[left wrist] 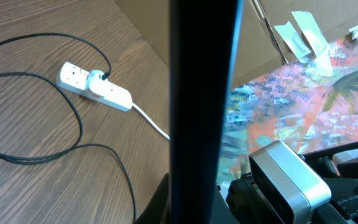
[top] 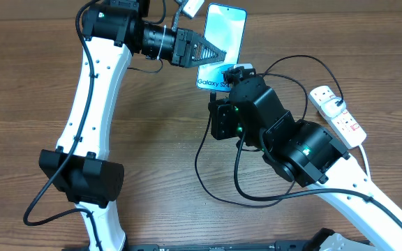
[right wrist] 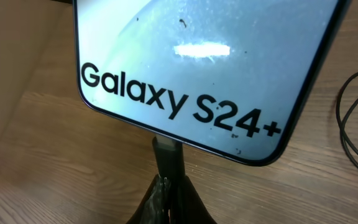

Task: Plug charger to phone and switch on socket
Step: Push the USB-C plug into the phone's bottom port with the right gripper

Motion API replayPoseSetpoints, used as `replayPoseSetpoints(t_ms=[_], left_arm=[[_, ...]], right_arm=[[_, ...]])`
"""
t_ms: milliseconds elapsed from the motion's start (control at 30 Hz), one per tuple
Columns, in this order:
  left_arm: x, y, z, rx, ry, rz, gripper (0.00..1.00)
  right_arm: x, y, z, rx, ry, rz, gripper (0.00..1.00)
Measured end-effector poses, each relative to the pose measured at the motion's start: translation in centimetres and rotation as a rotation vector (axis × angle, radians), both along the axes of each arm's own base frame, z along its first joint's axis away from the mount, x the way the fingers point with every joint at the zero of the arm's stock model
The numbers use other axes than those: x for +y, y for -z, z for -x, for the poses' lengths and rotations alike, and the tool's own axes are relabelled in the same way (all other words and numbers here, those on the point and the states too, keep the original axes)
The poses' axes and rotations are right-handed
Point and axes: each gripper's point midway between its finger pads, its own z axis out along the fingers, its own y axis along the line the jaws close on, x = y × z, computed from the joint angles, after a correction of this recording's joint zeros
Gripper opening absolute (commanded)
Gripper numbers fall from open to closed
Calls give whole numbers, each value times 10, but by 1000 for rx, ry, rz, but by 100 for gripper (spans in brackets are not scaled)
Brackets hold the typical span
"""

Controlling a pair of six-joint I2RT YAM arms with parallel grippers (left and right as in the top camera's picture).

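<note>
Left gripper [top: 215, 52] clamped on phone [top: 227, 28] at its side edge, right gripper [right wrist: 168, 198] pinching the charger [right wrist: 168, 158] by its connector tip, tip touching phone's bottom edge just ahead of the fingers, socket [top: 337, 113] well apart to that gripper's side

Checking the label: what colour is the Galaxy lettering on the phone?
Black lettering on the phone; clearest in the right wrist view.

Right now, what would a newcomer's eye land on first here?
The slim blue-screened smartphone lettered "Galaxy S24+" stands out first, at the top centre, with the left gripper shut on its side edge. The right gripper pinches the small black connector tip right at the phone's bottom edge. Further right lies the white elongated power strip, with the thin black charger cable looping beside it.
</note>
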Motion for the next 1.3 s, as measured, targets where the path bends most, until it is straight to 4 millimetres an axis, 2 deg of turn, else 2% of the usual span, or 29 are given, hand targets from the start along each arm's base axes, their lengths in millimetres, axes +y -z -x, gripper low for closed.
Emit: replayPoseSetpoints(t_ms=[1300], left_arm=[[7, 1, 1, 6, -3, 0, 4]], right_arm=[[9, -8, -1, -24, -38, -37, 4]])
